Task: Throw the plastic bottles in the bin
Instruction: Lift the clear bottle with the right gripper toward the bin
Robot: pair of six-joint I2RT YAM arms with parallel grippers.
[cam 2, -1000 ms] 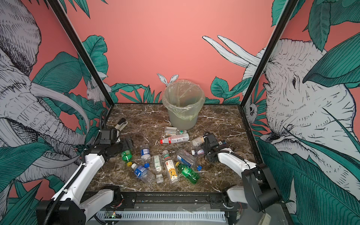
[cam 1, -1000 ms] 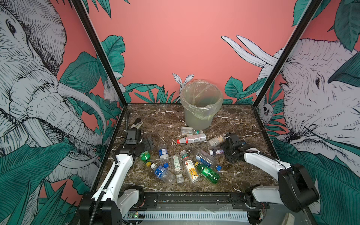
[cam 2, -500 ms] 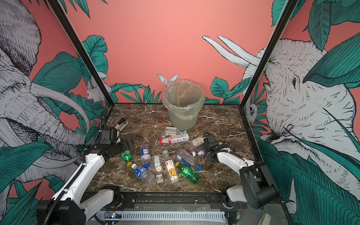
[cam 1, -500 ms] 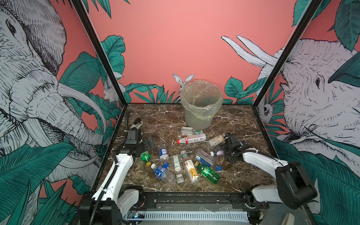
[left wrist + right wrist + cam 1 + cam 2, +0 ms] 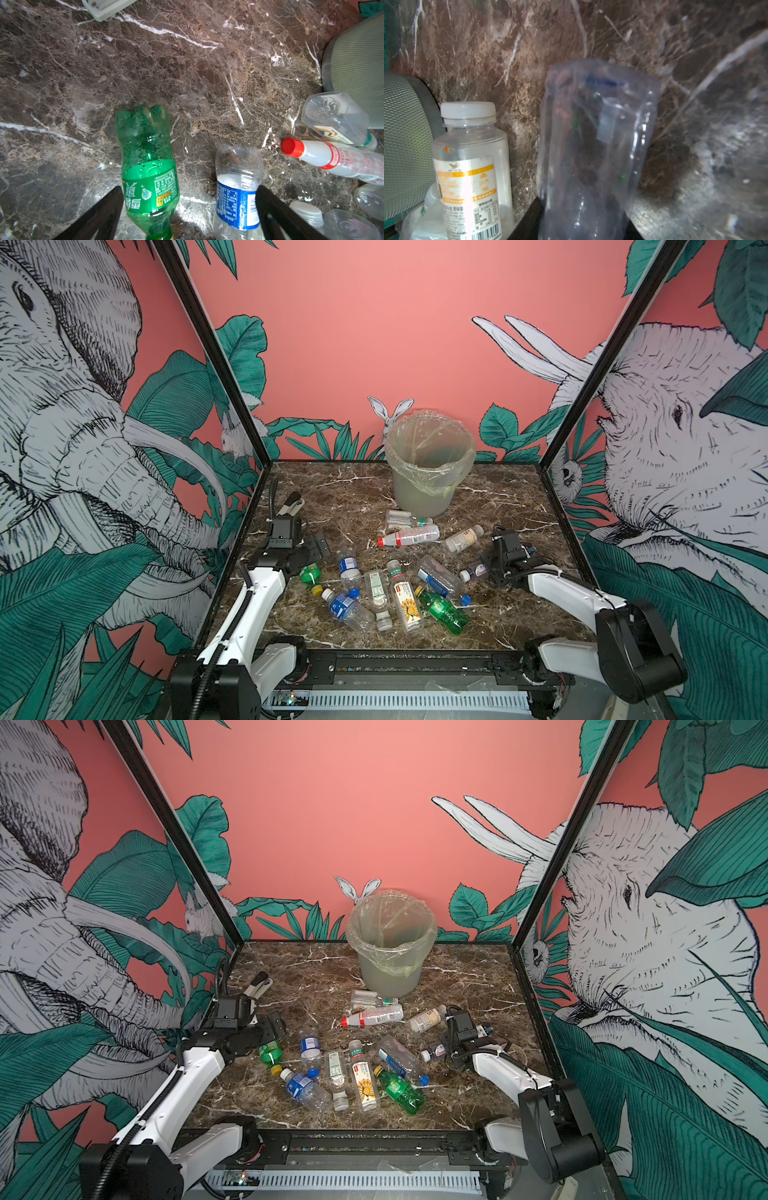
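Note:
The bin [image 5: 430, 464] [image 5: 390, 944] stands at the back middle of the marble table, lined with a crinkly bag. Several plastic bottles lie scattered in front of it. My right gripper [image 5: 489, 572] [image 5: 583, 220] is shut on a small clear bottle [image 5: 473, 572] [image 5: 591, 135] with a white cap, low at the table. My left gripper [image 5: 318, 547] [image 5: 189, 209] hangs open over a green bottle [image 5: 309, 574] [image 5: 145, 162] and a blue-labelled bottle [image 5: 348, 568] [image 5: 236, 187], gripping neither.
A white-and-black stapler [image 5: 291, 504] lies at the back left. A red-capped bottle [image 5: 409, 536] and an orange-labelled bottle [image 5: 463, 538] [image 5: 471, 176] lie between the grippers and the bin. More bottles, one green [image 5: 442, 610], crowd the front middle.
My right gripper has closed on the small clear bottle and edged slightly right. The left arm has not moved.

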